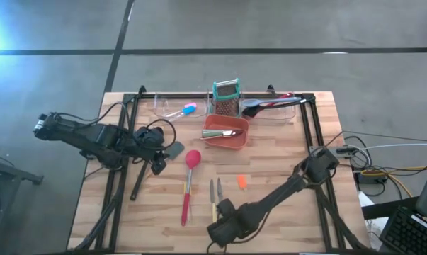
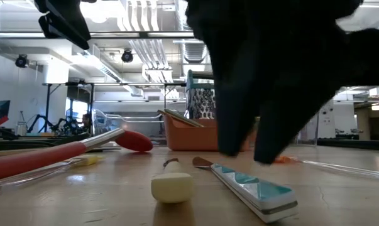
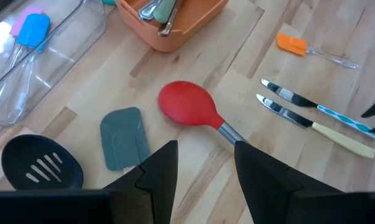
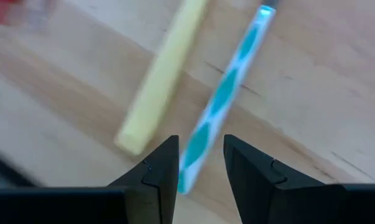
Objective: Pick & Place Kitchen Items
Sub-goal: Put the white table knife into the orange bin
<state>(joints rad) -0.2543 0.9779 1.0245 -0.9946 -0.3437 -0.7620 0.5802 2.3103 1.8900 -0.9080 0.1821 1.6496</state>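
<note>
Teal-handled knife (image 4: 221, 99) beside yellow-handled knife (image 4: 162, 74), apart.

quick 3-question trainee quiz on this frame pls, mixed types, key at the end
1. True or false: the red spoon lies inside the orange bin.
2. The right gripper hovers with open fingers over the handle of which knife? A) the yellow-handled knife B) the teal-handled knife C) neither
3. Fill in: the grey spatula lies between the red spoon and the black slotted ____, seen past the open left gripper.

Key: 1 false, it lies on the table in front of the bin; 2 B; 3 spoon.
</note>
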